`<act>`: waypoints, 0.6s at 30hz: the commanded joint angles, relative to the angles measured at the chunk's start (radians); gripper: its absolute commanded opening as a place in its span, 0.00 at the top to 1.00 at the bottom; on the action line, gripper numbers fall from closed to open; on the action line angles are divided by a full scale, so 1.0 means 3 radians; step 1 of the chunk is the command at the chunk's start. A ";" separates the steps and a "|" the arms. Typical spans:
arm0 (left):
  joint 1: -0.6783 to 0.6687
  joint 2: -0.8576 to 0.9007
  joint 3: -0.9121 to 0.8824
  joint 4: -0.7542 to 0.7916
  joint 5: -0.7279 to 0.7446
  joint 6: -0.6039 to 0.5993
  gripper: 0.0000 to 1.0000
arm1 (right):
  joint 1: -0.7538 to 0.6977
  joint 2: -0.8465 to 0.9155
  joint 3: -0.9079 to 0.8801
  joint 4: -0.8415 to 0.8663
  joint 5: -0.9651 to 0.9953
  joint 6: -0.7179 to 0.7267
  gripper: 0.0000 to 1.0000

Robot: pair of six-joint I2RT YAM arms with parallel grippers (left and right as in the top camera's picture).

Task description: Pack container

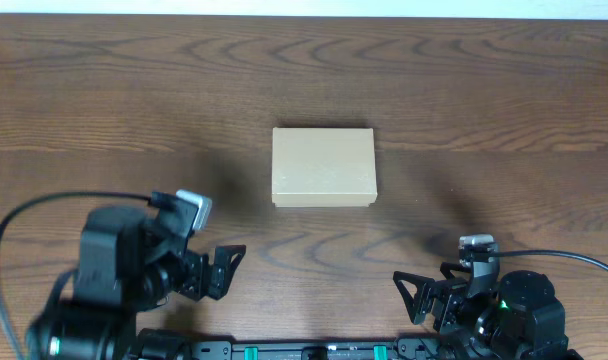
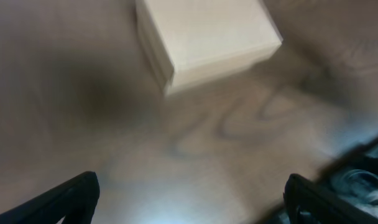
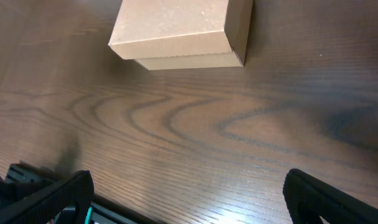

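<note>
The table (image 1: 104, 90) was dark brown wood with broad, looping grain and a dull sheen. By its near edge on the left, the left gripper (image 1: 224, 270) hung over bare wood, its black, angular fingers (image 2: 71, 198) spread wide apart and clamped on nothing. A thin black cable (image 1: 44, 205) arced out from that arm towards the left edge.

The box (image 1: 323, 166) sat around the middle of the table, well apart from both grippers. It was plain tan cardboard, matte and unmarked, a low rectangle with crisp corners. Its lid lay flat and shut, and in the right wrist view the lid (image 3: 170, 25) overhung the base a little. The left wrist view was blurred, but the box (image 2: 204, 31) showed there as a pale block ahead of the fingers. Nothing lay between the box and either gripper.

By the near edge on the right, the right gripper (image 1: 409, 297) also stood with its jaws wide apart and empty over the wood. A green light (image 1: 504, 303) glowed on that arm, and a second black cable (image 1: 574, 260) ran off towards the right edge.
</note>
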State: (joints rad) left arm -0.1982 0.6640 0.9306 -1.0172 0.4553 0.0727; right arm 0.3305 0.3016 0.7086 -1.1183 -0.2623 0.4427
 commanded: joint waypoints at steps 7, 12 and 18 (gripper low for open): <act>0.0051 -0.1189 -0.1406 0.0971 0.0072 0.0512 0.05 | 0.0032 -0.0014 -0.0017 -0.0006 -0.0024 0.0045 0.01; 0.0070 -0.1624 -0.2038 0.1272 0.0280 0.0189 0.05 | 0.0032 -0.0014 -0.0017 -0.0006 -0.0024 0.0045 0.01; 0.0070 -0.2054 -0.2482 0.1540 0.0320 -0.0070 0.05 | 0.0032 -0.0014 -0.0017 -0.0006 -0.0024 0.0045 0.01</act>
State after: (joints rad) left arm -0.1837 0.1009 0.2222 -0.5797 0.5240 0.1081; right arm 0.3305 0.3016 0.7055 -1.1187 -0.2623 0.4450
